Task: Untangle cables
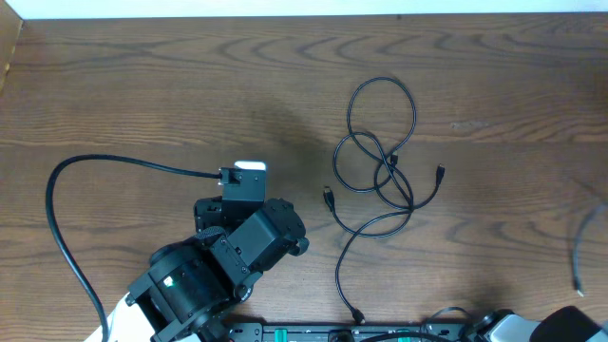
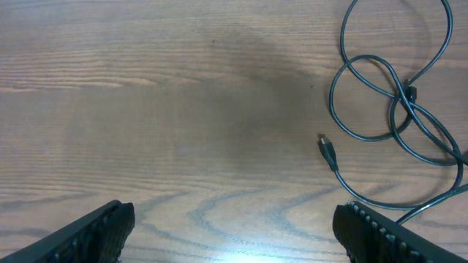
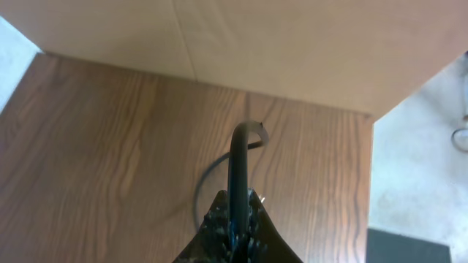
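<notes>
Spanning the view, a wood-grain desk carried looped cables near its centre. By its front edge the left gripper gaped empty; the right gripper, front-right, pinched 1 cord.

Looped cables lie tangled on the bench, right of the left arm; another cable shows blurred near the right edge.
</notes>
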